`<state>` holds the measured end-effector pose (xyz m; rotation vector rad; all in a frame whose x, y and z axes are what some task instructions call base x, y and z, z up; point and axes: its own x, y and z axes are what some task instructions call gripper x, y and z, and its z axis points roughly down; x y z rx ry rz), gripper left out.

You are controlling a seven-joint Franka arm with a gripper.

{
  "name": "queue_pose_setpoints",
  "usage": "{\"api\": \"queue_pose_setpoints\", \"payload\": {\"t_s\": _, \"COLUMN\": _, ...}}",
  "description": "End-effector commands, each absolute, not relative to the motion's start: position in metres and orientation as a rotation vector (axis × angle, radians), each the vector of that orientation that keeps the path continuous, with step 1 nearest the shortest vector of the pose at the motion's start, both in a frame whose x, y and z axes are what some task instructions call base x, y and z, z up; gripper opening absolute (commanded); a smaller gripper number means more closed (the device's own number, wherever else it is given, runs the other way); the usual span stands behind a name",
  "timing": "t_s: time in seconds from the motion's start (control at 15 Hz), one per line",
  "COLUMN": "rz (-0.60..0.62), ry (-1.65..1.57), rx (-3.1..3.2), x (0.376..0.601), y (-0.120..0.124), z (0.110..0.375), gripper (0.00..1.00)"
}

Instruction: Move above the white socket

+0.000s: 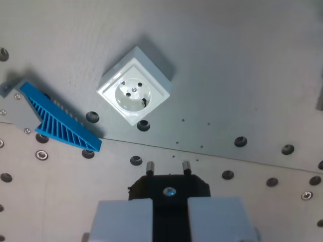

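White square plastic socket [134, 92] sat on grey perforated plate [242, 75] — up-left of gripper [168, 168]. Black plug [169, 187] pinched between pale fingers [123, 219]. Blue ribbed wedge [59, 118] at wrist view's left — apart from socket.

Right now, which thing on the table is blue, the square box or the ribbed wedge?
The ribbed wedge at the wrist view's left is blue; the square socket is white.

surface: pale grey board [242, 65] with a seam and rows of round holes, some holding screws | on it: white socket [134, 92], square, turned corner-on | blue ribbed wedge [60, 118] on a grey bracket [17, 108], near the socket on the wrist view's left, not touching it
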<state>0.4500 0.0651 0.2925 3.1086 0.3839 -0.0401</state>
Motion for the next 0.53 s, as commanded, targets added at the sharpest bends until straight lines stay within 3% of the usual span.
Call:
{"api": "queue_pose_setpoints", "payload": {"t_s": 0.07, "rz": 0.112, "ry": 0.715, "rx": 3.043, "x": 0.444, "y": 0.067, "z": 0.276, "gripper": 0.0}}
{"api": "queue_pose_setpoints", "payload": {"t_s": 0.53, "rz": 0.109, "ry": 0.93, "rx": 2.978, "x": 0.434, "y": 0.071, "z": 0.24, "gripper": 0.0}}
